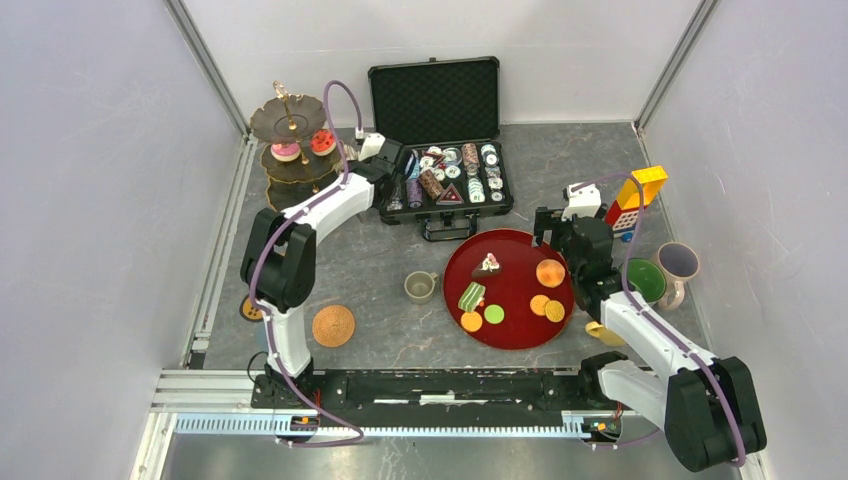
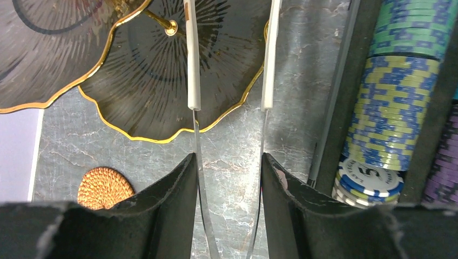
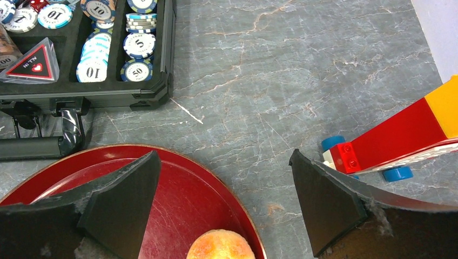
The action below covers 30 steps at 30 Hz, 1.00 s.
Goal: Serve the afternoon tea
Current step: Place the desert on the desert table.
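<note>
The dark scalloped three-tier stand (image 1: 290,150) is at the back left, with a pink donut (image 1: 285,151) and a red donut (image 1: 322,141) on its middle tier. My left gripper (image 1: 385,160) is shut on metal tongs (image 2: 193,81). Their white tips are apart and empty over the lower tier's gold rim (image 2: 146,81). A red tray (image 1: 515,270) holds cake slices (image 1: 471,296), orange rounds (image 1: 550,272) and a green round (image 1: 494,314). My right gripper (image 1: 560,230) is open and empty over the tray's right edge (image 3: 224,152), just beyond an orange round (image 3: 220,245).
An open black case of poker chips (image 1: 445,180) stands at the back, right beside my left gripper. A red-yellow block tower (image 1: 635,200) lies at the right. A green mug (image 1: 645,280) and a grey mug (image 1: 678,261) stand nearby, a small mug (image 1: 420,286) left of the tray. A woven coaster (image 1: 333,325) lies near the front.
</note>
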{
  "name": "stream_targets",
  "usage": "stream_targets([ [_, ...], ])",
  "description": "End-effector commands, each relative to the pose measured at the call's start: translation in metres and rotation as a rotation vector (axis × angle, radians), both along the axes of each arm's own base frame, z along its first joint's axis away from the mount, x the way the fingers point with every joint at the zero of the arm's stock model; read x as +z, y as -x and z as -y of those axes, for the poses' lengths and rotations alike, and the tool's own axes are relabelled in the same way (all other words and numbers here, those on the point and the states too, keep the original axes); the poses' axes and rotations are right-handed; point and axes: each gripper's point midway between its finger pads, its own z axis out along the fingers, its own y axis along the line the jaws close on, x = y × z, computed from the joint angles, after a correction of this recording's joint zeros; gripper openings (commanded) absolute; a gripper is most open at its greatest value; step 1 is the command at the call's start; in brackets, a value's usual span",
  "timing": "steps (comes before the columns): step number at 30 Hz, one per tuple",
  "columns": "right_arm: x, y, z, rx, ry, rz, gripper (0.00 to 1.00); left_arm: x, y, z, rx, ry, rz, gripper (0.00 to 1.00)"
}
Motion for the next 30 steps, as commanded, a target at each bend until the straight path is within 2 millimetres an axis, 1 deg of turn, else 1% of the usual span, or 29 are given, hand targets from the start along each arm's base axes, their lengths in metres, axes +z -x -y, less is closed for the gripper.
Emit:
stream_targets([
  [1, 0.019, -0.008, -0.002, -0.001, -0.025, 0.059, 0.98, 0.01, -0.015, -0.004, 0.043, 0.02, 0.059, 0.02],
  [3, 0.019, -0.009, -0.002, -0.004, -0.025, 0.061, 0.98, 0.009, -0.015, -0.012, 0.064, 0.012, 0.062, 0.03],
  [6, 0.019, -0.008, -0.002, -0.004, -0.025, 0.061, 0.98, 0.009, -0.016, -0.02, 0.083, 0.01, 0.071, 0.09],
  [10, 0.019, -0.008, -0.001, -0.005, -0.025, 0.062, 0.98, 0.0, -0.02, -0.022, 0.072, 0.041, 0.047, 0.19],
  [12, 0.02, -0.008, -0.001, -0.007, -0.025, 0.063, 0.98, -0.004, -0.021, -0.023, 0.072, 0.058, 0.033, 0.21],
  [15, 0.019, -0.008, -0.001, -0.007, -0.024, 0.061, 0.98, -0.004, -0.021, -0.027, 0.084, 0.069, 0.035, 0.23],
  [18, 0.019, -0.008, -0.001, -0.005, -0.025, 0.062, 0.98, -0.003, -0.022, -0.03, 0.089, 0.072, 0.04, 0.32],
  [25, 0.018, -0.008, -0.002, -0.003, -0.025, 0.06, 0.98, -0.003, -0.021, -0.028, 0.075, 0.091, 0.033, 0.42],
  [30, 0.019, -0.008, -0.002, 0.0, -0.026, 0.061, 0.98, 0.0, -0.015, -0.025, 0.059, 0.122, 0.031, 0.5],
])
